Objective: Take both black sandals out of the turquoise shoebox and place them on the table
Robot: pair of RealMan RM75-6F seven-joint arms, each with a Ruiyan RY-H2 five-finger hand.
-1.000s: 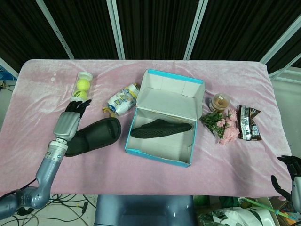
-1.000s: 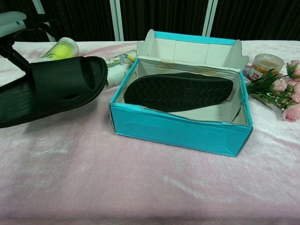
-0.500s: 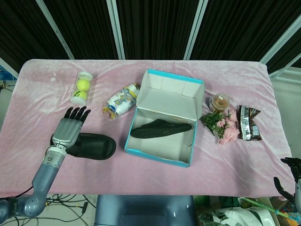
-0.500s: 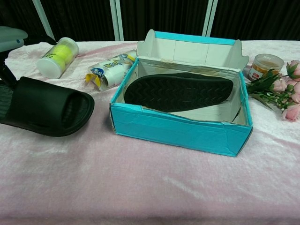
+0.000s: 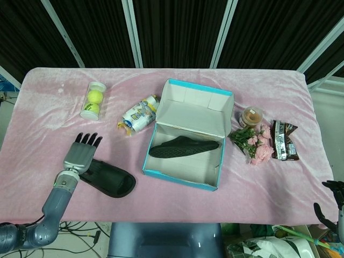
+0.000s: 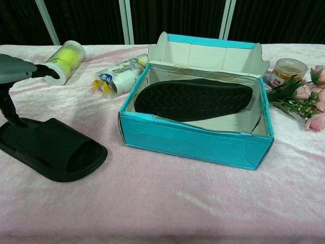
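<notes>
We count two black rubber sandals: one (image 6: 195, 99) inside the turquoise cardboard shoebox (image 6: 195, 140); one (image 6: 53, 150) left of it, under our left hand (image 5: 81, 153), grip unclear; right hand (image 5: 334, 200) empty.

turquoise shoebox (image 5: 177, 178) with white inside, black sandals (image 5: 107, 179), pink tablecloth (image 5: 54, 97), yellow tennis balls (image 5: 94, 101)
</notes>
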